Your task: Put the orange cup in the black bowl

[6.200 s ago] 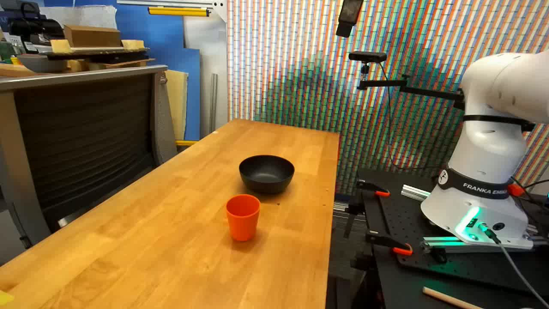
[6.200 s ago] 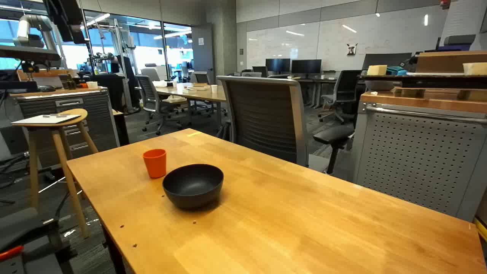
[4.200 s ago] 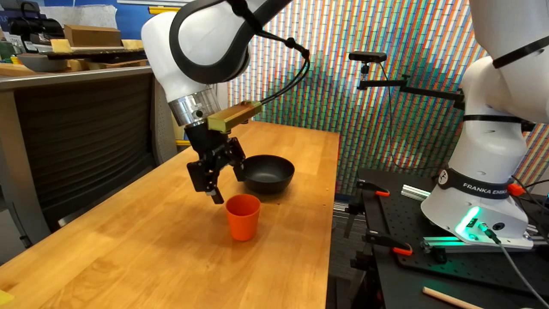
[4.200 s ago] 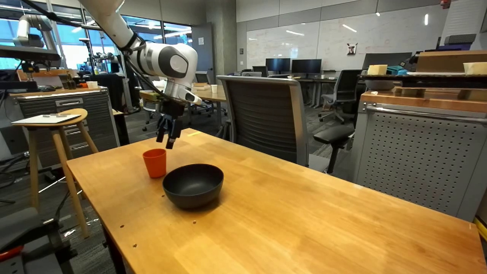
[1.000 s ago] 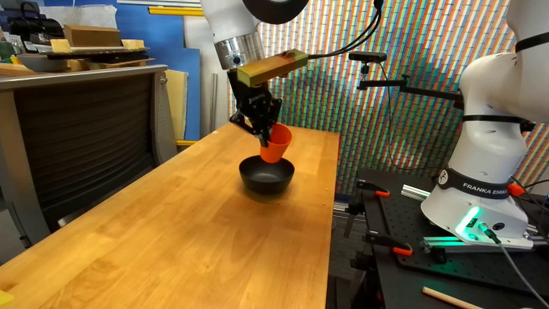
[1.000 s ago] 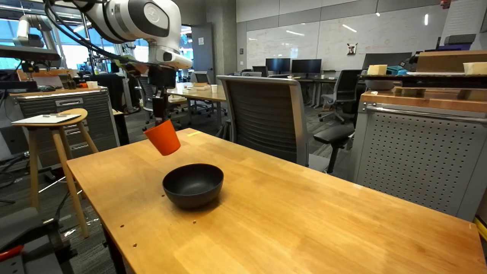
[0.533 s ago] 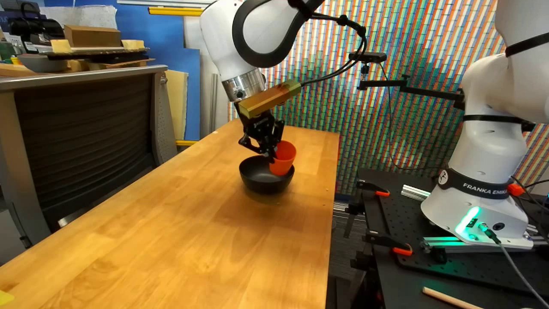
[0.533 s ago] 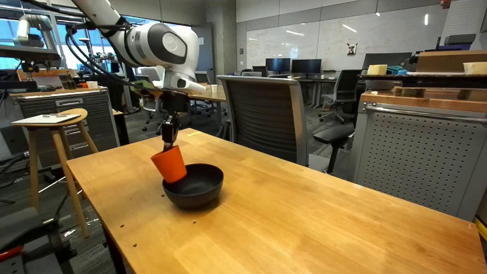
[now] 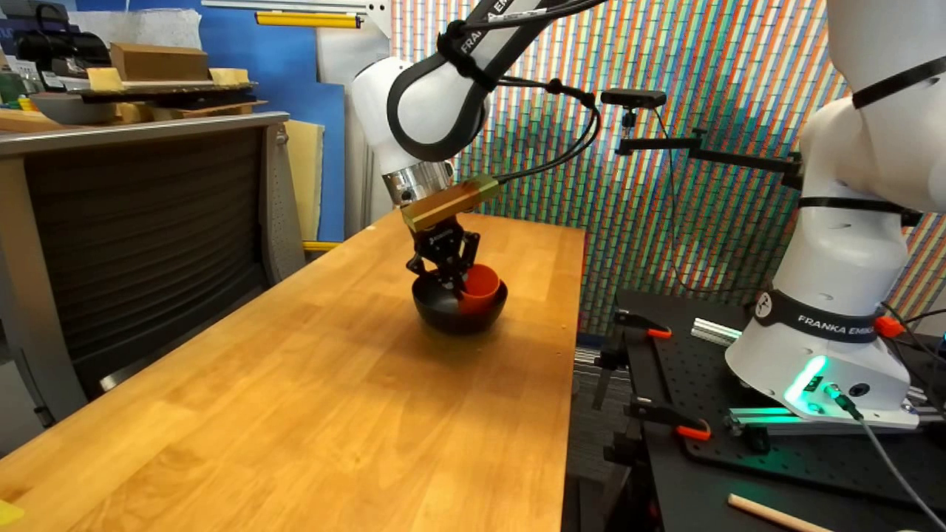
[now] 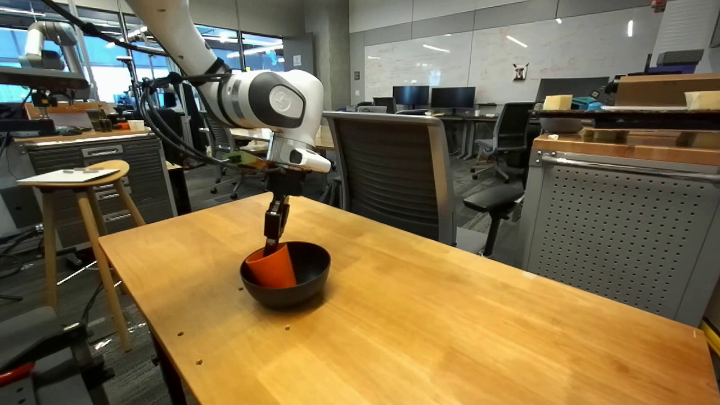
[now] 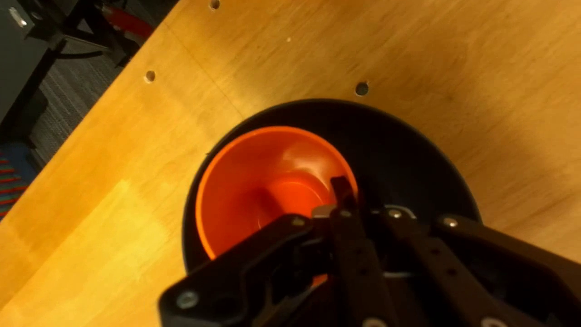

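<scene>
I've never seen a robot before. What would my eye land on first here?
Most likely the bright orange cup, tilted inside the black bowl on the wooden table, with the gripper pinching its rim. Next, the white arm above them and, in an exterior view, the multicoloured striped backdrop beyond the table would probably draw you.

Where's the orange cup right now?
In an exterior view, the orange cup is tilted inside the black bowl, toward the bowl's left side in the picture, with the end effector pinching the cup's wall.
</scene>
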`<action>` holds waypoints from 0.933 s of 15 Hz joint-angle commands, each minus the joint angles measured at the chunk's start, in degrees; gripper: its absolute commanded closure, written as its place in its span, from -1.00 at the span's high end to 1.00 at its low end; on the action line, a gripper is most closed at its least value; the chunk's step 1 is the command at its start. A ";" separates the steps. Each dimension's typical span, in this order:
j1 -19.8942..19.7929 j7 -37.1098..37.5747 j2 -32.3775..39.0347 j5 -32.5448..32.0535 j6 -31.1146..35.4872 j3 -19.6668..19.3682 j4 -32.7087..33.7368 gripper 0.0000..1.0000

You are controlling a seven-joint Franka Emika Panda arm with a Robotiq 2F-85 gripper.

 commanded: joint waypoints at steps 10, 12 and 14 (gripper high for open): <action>4.30 -8.80 -14.27 5.53 -0.31 3.34 -2.98 0.85; 5.53 -9.23 -17.89 3.84 -3.61 4.49 -1.45 1.00; 6.62 -11.00 -18.71 1.82 -9.62 6.32 2.74 1.00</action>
